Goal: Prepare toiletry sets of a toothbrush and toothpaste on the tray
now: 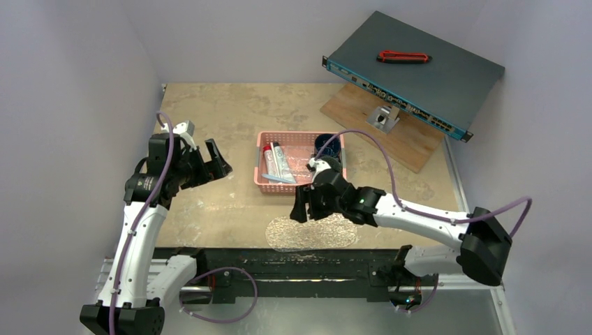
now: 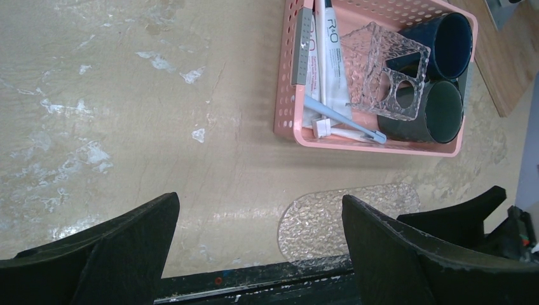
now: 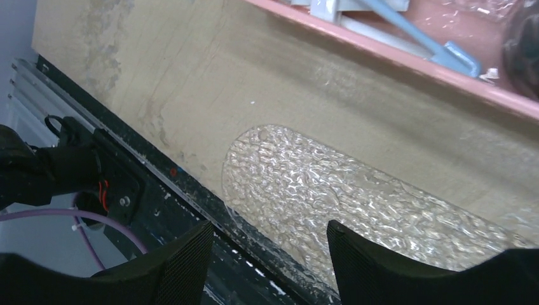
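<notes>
Tray (image 1: pixel 312 232): clear, pebbled, lying at the near edge of the table (image 1: pixel 223 112), just in front of the basket (image 1: pixel 260 183). We see nothing on it.

Toothpaste (image 2: pixel 327 51): two tubes lying side by side along the basket's left side. Blue toothbrush (image 2: pixel 343 119) lies across the basket's near end, with a white toothbrush (image 2: pixel 337 131) right beside it. A clear holder (image 2: pixel 381 70) and two dark mugs (image 2: pixel 445 44) fill the rest of the basket.

Right gripper (image 3: pixel 267 267): over the tray, jaws apart, nothing between them. Left gripper (image 2: pixel 260 248): jaws spread wide and empty, over bare table to the left of the basket.

Progress, as we judge it: no set is laid out yet. All the brushes and tubes we can see are in the basket, so the whole job remains: pick a toothbrush and a toothpaste, set them together on the tray, then repeat for a second pair. How many sets are wanted we cannot tell.
</notes>
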Robot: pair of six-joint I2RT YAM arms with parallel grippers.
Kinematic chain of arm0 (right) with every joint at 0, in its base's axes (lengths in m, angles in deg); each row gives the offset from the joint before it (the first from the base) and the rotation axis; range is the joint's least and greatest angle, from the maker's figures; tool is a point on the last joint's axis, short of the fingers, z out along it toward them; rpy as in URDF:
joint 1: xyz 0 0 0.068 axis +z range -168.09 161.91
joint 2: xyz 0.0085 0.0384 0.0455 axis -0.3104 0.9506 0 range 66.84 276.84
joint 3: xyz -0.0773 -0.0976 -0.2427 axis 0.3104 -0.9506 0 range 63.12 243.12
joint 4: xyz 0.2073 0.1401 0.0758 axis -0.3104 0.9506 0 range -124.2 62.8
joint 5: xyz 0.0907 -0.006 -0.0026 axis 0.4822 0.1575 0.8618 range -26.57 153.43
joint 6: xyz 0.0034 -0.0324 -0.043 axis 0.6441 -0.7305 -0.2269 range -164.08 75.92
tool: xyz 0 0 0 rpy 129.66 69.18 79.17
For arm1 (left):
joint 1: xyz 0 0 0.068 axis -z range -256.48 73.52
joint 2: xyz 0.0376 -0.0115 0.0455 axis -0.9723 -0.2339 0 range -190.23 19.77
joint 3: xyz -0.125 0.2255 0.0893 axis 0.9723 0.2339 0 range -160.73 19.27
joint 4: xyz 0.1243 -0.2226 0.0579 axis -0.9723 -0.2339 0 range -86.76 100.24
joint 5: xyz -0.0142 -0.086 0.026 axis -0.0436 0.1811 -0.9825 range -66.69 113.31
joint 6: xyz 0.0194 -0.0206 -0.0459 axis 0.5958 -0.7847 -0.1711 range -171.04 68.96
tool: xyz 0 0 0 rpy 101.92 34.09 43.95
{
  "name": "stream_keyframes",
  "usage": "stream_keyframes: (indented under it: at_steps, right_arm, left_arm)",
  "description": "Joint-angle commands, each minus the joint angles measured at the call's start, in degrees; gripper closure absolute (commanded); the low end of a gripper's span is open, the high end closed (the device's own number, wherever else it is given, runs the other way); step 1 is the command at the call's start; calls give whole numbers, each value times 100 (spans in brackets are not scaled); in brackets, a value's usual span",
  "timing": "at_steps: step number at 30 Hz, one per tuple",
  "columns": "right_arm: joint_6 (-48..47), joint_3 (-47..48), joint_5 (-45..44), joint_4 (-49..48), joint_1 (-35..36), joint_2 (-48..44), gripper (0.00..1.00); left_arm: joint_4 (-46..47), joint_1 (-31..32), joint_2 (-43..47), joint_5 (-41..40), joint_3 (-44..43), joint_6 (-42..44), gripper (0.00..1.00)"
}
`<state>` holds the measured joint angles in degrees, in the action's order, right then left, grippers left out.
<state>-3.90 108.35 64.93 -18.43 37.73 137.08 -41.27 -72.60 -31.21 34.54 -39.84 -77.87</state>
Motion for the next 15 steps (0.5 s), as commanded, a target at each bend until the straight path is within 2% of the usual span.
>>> stream_keyframes:
  at_steps: [1,15]
  right_arm:
    - [191,199,67,-518,330,422,31]
    - [292,637,395,-1241,899,1937,29]
  left_arm:
    - [159,42,53,-82,38,73,1]
    - [156,78,18,-129,49,81,1]
